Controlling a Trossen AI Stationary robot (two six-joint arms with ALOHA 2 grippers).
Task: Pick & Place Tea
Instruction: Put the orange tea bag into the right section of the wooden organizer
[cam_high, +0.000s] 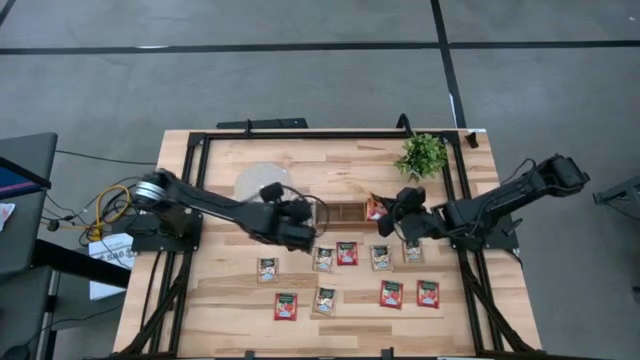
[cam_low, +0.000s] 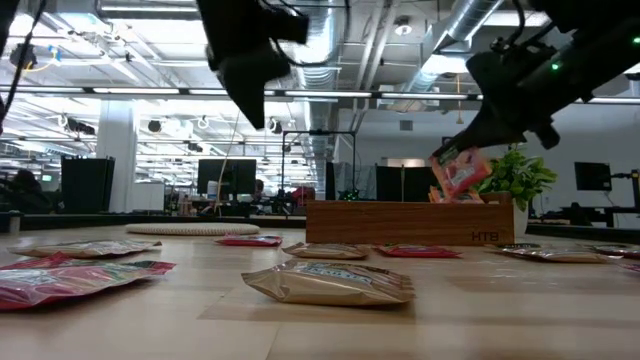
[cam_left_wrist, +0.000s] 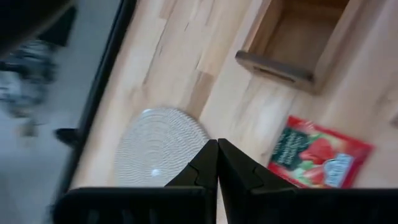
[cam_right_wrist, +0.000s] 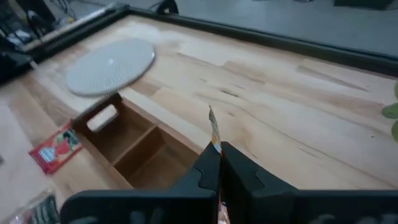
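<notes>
A: Starting at the left, what is the left gripper (cam_high: 290, 210) doing over the pale butcher-block wooden table (cam_high: 220, 290)?

B: It is hanging above the left end of the brown three-compartment wooden tray (cam_high: 345, 212), jaws pressed together with nothing between them. The left wrist view is showing bare wood under the tips, with the round grey-white woven disc (cam_left_wrist: 160, 146) beyond them and one red-orange square tea sachet (cam_left_wrist: 318, 154) lying flat off to one side. I am reading it as an arm that is on the move rather than waiting.

A: And the sachets on the table?

B: They are lying flat in two loose rows on the near half, red-orange ones mixed with pale grey-green ones, spread apart from one another, probably so a gripper can take one without disturbing its neighbour. The pale sachet (cam_low: 328, 282) nearest the low camera is sitting slightly puffed, so a pinch at its edge would likely suit it best.

A: Then the right side?

B: The right gripper (cam_high: 386, 216) is clamping a red-orange sachet (cam_low: 458, 171) by its upper edge, so it is dangling tilted in the air just over the tray's right end. Holding it edge-up like that should let it slip down into the narrow compartment. The sachet is not yet in the tray. The small green potted plant (cam_high: 422, 155) is standing just behind, close enough that a wide swing might brush it.
</notes>
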